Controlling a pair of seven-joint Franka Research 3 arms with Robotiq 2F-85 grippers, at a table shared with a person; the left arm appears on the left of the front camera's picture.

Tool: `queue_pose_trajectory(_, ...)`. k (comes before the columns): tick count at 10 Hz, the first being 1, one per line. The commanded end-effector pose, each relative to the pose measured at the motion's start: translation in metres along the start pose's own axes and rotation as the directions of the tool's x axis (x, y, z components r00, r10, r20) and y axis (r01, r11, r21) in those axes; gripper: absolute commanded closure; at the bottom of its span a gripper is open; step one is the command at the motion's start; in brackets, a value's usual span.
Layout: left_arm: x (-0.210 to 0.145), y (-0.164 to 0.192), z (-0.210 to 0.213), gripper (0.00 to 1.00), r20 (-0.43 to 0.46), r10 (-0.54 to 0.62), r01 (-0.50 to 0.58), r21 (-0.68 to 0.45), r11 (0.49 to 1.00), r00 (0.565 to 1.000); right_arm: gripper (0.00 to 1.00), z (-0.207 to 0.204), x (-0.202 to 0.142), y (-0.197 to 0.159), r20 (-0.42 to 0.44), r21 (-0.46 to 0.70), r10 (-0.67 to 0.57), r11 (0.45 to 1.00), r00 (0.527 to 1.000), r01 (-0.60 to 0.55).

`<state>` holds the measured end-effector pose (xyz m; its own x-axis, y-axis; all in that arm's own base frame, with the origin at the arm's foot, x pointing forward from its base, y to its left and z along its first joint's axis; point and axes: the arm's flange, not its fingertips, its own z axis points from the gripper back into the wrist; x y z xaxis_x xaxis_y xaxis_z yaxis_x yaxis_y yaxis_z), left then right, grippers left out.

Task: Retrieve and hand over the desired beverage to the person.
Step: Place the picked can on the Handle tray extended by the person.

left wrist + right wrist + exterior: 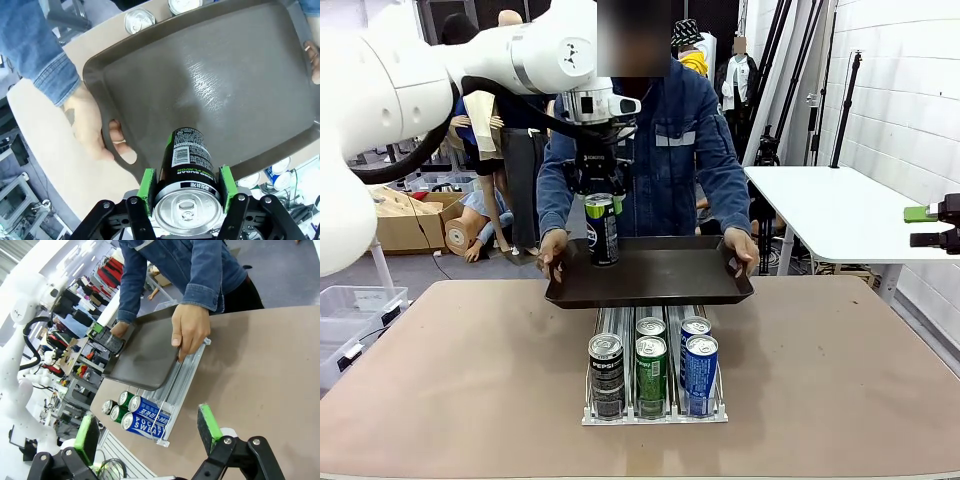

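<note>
Starting at your left, the left hand (601, 203) is clamped on the black-and-green can (603, 238), pads on either side near its top and the can upright, which suits setting it down on its base. It hangs over the left part of the dark tray (650, 293). Its base is at or just above the tray floor; you cannot tell from here whether it touches. The person (680, 170) grips the tray by both short ends and holds it level above the back of the can rack (655, 416), likely offering it as the landing spot so the can need not pass from grip to grip. In the rack on the worktop (840, 380), the black Pepsi can (606, 375), green can (651, 375) and blue Pocari Sweat can (700, 372) stand at the front of their lanes, easy to reach. Far to your right, the right hand (149, 429) waits with its pads spread apart and nothing between them, well clear of the handover.
</note>
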<state>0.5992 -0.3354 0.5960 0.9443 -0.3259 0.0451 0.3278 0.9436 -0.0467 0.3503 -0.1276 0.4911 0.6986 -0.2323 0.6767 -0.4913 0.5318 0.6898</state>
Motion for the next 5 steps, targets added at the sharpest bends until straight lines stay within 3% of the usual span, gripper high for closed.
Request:
queue_pose_trajectory(1,0.017,-0.009,0.005,1.00,-0.005,0.025,-0.025,0.032,0.999,1.000,0.00,-0.001,0.000,0.000,0.000,0.003,0.004,1.000,1.000,-0.004)
queue_pose_trajectory(5,0.013,-0.020,-0.019,1.00,-0.033,0.010,-0.008,0.059,0.998,0.999,0.00,-0.001,0.000,0.000,0.000,0.003,0.004,1.000,1.000,-0.004)
